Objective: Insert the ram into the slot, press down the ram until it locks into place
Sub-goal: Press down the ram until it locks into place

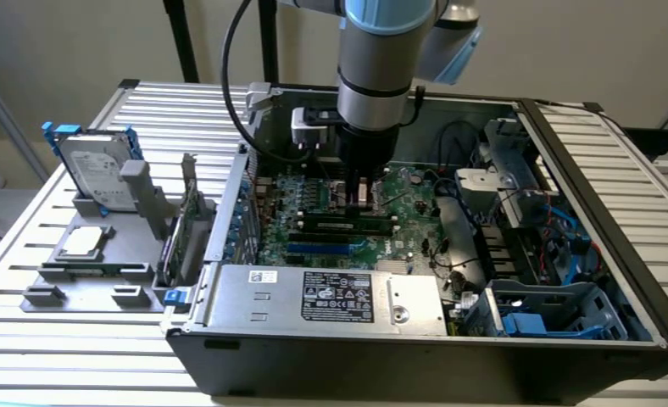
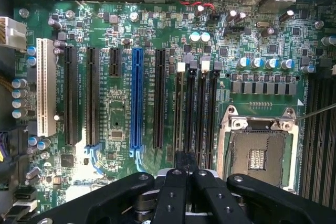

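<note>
Entry: open desktop computer case [image 1: 605, 254] lying on its side on a slatted metal table [image 1: 40, 339], motherboard [image 1: 408, 191] exposed.

Gripper [image 1: 360, 202]: black, on a grey Universal Robots arm [image 1: 380, 76], lowered vertically into the case over the middle of the motherboard. In the wrist view its two black fingers [image 2: 176, 192] lie pressed close together, their tips over the lower end of the bank of memory sockets; whether they pinch anything cannot be told.

Ram [image 1: 342, 225]: green stick with dark chips, lying lengthwise on the motherboard just below the gripper tips in the exterior view, in line with a long black socket. Whether it is fully seated cannot be told.

Slot [image 2: 190, 114]: one of several parallel long black sockets with white end latches, just beside the CPU socket [image 2: 260, 150] and apart from the blue expansion slot [image 2: 137, 98].

Power supply [image 1: 328, 297]: silver box with a label, along the case's near wall, next to the motherboard.

Outside the case, toward the exterior view's left: a grey fixture tray [image 1: 86, 275] holding an upright hard drive [image 1: 97, 174] in a blue bracket, a processor chip [image 1: 86, 242], and an upright expansion card [image 1: 181, 237].
</note>
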Robot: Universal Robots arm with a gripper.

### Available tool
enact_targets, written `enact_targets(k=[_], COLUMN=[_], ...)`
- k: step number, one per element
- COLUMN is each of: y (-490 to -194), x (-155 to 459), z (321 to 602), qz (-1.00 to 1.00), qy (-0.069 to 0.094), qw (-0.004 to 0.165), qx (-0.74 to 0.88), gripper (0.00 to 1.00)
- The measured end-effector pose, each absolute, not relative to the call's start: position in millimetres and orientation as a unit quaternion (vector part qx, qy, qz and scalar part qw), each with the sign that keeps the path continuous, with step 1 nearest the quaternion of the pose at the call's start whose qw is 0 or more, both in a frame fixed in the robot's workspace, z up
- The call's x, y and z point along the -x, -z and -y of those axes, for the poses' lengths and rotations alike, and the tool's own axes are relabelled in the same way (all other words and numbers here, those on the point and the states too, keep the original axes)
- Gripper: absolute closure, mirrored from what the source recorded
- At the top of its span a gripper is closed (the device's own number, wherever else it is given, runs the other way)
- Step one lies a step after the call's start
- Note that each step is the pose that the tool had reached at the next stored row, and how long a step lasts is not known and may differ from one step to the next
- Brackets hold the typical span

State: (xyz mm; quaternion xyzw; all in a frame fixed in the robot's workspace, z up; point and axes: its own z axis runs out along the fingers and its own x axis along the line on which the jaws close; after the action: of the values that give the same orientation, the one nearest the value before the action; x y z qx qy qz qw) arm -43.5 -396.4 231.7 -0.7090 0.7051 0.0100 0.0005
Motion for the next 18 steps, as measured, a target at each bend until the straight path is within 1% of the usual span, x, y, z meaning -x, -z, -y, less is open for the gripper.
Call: enact_targets(k=[11,18], y=[-228,-245], x=[44,44], z=[396,396], qz=[-0.706,-0.706], qy=[-0.010,-0.010], qw=[0.001,0.000], qx=[0.709,0.709], gripper=[0.90,0.90])
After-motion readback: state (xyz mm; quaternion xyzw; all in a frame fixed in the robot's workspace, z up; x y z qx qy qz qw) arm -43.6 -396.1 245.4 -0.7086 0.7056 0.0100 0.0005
